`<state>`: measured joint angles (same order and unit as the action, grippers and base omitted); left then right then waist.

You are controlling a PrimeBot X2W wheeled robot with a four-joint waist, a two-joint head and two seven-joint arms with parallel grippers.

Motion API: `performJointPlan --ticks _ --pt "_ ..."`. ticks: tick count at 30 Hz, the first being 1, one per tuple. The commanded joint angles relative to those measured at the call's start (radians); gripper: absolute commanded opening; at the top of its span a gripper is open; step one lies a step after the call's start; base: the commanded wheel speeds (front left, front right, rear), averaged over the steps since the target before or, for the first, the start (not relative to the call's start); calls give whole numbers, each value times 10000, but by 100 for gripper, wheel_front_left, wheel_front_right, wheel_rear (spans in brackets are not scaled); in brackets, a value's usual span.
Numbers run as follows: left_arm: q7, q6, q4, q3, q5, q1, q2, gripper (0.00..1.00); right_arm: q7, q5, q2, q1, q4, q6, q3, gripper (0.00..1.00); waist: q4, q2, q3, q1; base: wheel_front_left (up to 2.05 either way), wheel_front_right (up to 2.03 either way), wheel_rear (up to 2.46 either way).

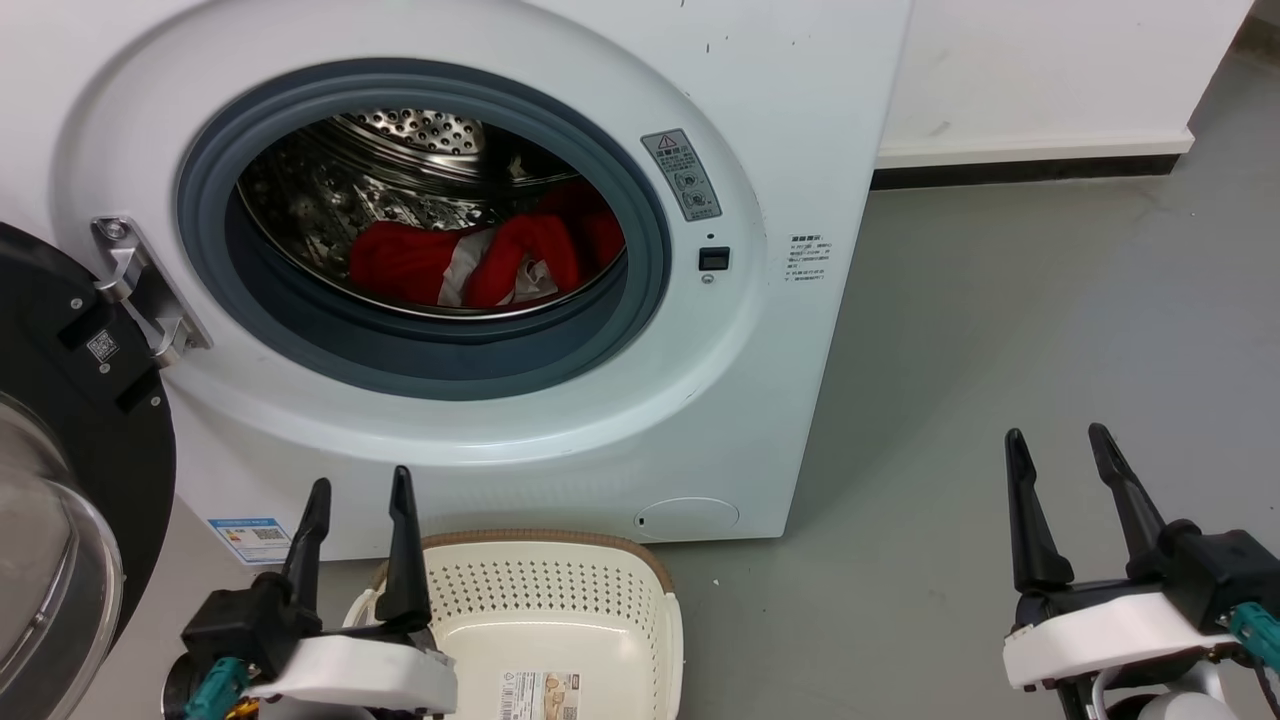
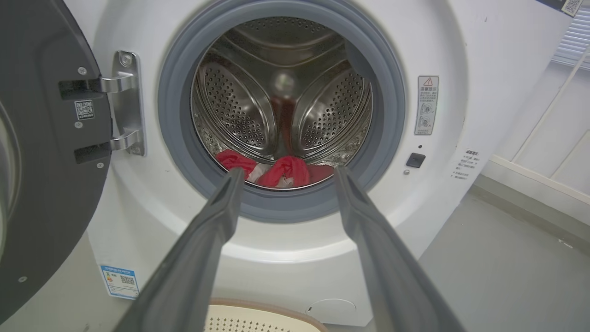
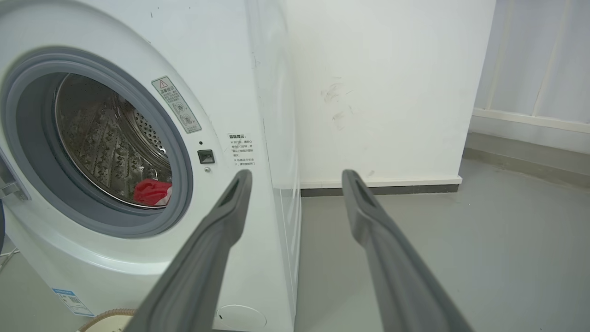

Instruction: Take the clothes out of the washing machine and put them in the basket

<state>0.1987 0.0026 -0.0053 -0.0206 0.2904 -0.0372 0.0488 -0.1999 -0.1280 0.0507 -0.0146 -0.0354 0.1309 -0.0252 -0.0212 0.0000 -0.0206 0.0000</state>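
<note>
The porthole (image 1: 420, 355) of the washing machine (image 1: 800, 120) is shown unblocked, the door (image 1: 90, 440) swung wide at left; the basket (image 1: 560, 590) is set on the floor (image 1: 1000, 330) just below it.

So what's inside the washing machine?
Red and white clothes lie at the bottom of the shiny drum in the washing machine. Anything under that heap is covered, so I cannot tell if more is there.

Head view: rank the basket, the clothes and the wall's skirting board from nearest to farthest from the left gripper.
From the left gripper:
1. basket, right beside it on the floor.
2. clothes, ahead inside the drum.
3. skirting board, far right, past the washing machine.
</note>
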Motion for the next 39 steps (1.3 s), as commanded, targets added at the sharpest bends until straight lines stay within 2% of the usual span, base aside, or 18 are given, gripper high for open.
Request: performJointPlan --ticks 1,13,23,30,39 --pt "103 -77 -37 -45 -279 -96 20 100 -93 319 -4 106 28 -2 -18 100 -3 0 7 0 0 0 0" --pt "351 -609 286 -307 -1326 -203 39 100 -337 1278 -8 174 -155 -4 -30 100 -34 0 8 0 0 0 0" --pt "529 -721 476 -638 -2329 -185 224 100 -521 1760 -9 170 -208 -4 -83 100 -65 0 -58 0 0 0 0" --pt "655 -874 330 -516 -2359 -149 152 100 -660 1880 -11 120 -272 -5 -116 100 -91 0 -102 0 0 0 0" --pt "681 -1002 230 -247 -2219 -211 59 100 -656 1313 -13 136 -458 -5 -59 100 -85 0 -124 0 0 0 0"
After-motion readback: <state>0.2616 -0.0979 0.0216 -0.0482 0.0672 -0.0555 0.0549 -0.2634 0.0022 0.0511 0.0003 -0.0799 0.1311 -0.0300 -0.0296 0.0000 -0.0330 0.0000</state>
